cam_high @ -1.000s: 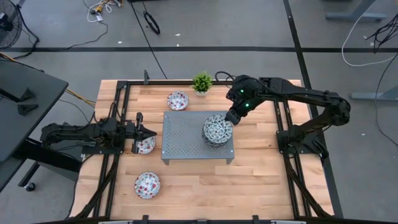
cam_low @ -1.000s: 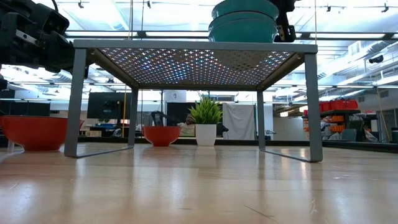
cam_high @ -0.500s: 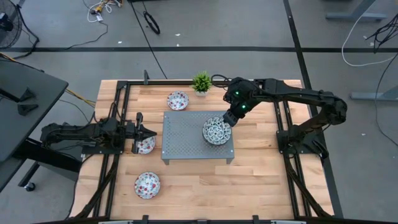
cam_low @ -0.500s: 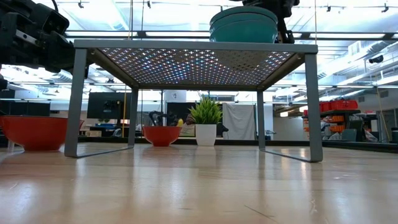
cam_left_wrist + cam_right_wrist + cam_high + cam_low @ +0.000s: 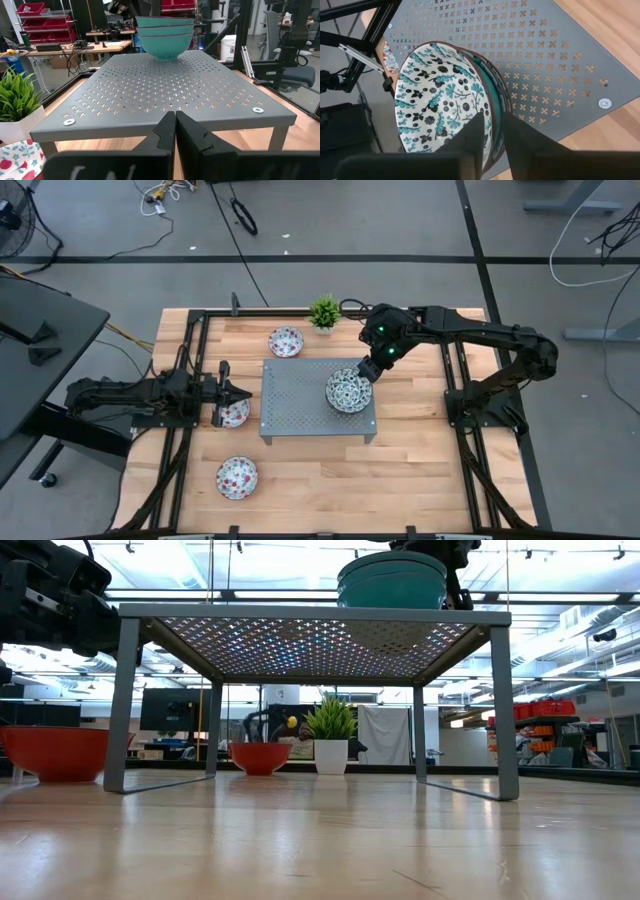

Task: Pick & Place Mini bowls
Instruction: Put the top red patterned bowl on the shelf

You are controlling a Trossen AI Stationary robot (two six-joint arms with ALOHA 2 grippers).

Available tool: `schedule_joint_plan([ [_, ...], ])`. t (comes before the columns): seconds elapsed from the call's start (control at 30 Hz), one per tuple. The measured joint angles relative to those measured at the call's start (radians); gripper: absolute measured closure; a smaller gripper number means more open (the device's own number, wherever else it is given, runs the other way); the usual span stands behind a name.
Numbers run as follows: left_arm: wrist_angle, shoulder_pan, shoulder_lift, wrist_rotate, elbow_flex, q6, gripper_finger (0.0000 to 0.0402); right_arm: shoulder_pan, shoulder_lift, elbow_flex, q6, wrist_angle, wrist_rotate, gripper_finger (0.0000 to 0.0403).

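Note:
A stack of mini bowls with a dark blue-green pattern (image 5: 347, 391) stands on the grey perforated shelf (image 5: 300, 405), at its right end. My right gripper (image 5: 492, 131) slants down over the stack's far right side. It is open, one finger inside the top bowl and one outside its rim. Three red-spotted mini bowls rest on the table: one far (image 5: 286, 341), one near (image 5: 237, 477), one (image 5: 233, 415) under my left gripper (image 5: 243, 392). That gripper is shut, level, left of the shelf. My right gripper has the top bowl's rim (image 5: 495, 117) between its two fingers, coming from above and the table's far right. Whether the fingers still touch the rim I cannot tell. The bowl sits nested upright in the stack on the shelf.
A small green potted plant (image 5: 324, 311) stands just beyond the shelf's far edge, close to my right arm. Black rails (image 5: 190, 360) run along the table's left and right sides. Bare wood lies on the near side of the shelf.
My right gripper has come down slightly toward the shelf with the top blue-green bowl. The bowl, held tilted and offset above the stack a second ago, now sits nested in it. It has kept still over the last half second.

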Motion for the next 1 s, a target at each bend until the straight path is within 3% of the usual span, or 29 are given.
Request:
schedule_joint_plan([
  [0.23,0.0,0.0,0.0,0.0,0.0,0.0,0.0383,0.0,-0.013,0.0,-0.003,0.013,0.0,0.028],
  [0.43,0.0,0.0,0.0,0.0,0.0,0.0,0.0383,0.0,-0.06,-0.001,-0.004,0.031,0.0,0.0266],
  [0.63,0.0,0.0,0.0,0.0,0.0,0.0,0.0383,0.0,-0.124,-0.001,-0.004,0.043,0.004,0.0266],
  [1.0,0.0,0.0,0.0,0.0,0.0,0.0,0.0383,0.04,-0.248,-0.001,-0.11,0.061,0.203,0.0317],
])
